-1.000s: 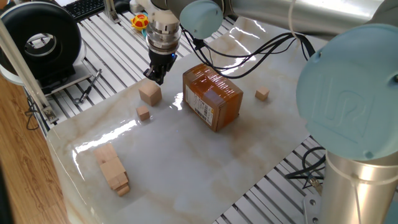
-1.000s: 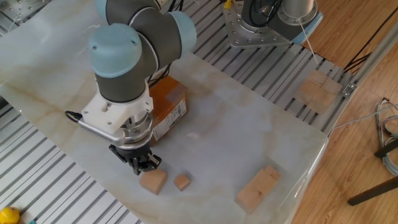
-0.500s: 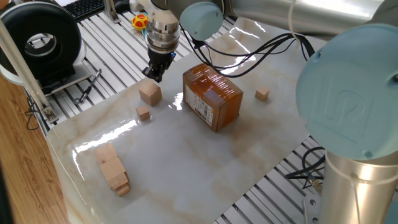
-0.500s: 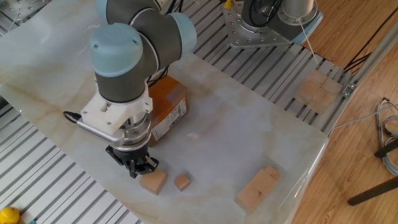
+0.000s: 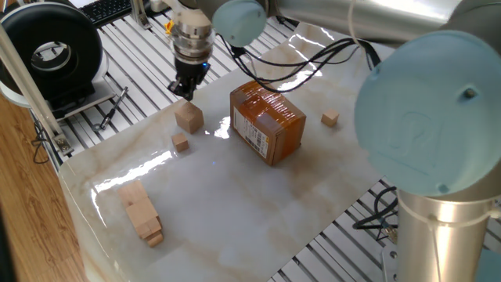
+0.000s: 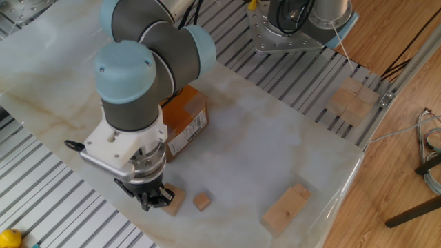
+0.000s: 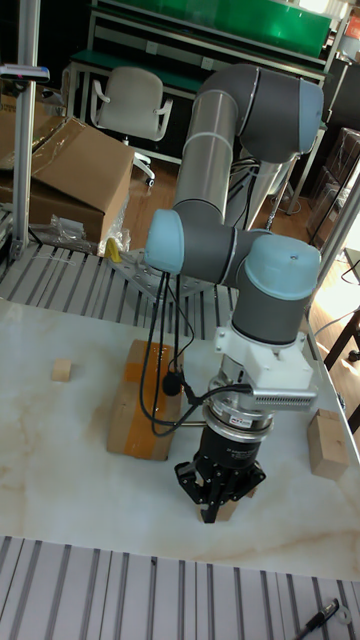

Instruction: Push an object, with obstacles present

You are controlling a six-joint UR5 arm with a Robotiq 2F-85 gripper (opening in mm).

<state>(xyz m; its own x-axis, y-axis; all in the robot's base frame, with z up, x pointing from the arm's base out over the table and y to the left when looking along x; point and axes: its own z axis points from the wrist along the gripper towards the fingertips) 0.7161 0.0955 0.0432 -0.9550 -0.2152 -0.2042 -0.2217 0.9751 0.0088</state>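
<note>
The object, a medium light-wood cube (image 5: 189, 117), sits on the marble table near its ribbed edge. My gripper (image 5: 184, 95) hangs just behind it on the edge side, fingers shut with nothing between them. Whether they touch the cube I cannot tell. In the other fixed view the gripper (image 6: 153, 201) covers part of the cube (image 6: 175, 202). In the tall view the gripper (image 7: 214, 506) hides most of the cube (image 7: 233, 509). The obstacles are the cardboard box (image 5: 267, 123), a tiny cube (image 5: 181, 142) beside the object, a second tiny cube (image 5: 330, 119), and long pale blocks (image 5: 142, 211).
A black round device (image 5: 55, 51) and a tool lie on the ribbed metal beyond the table edge. More wooden blocks (image 6: 351, 100) rest off the marble near the robot base. The arm's cables (image 5: 313, 63) hang above the box.
The gripper has moved a little toward the table's ribbed edge, staying shut. The cube and the obstacles have not moved.
</note>
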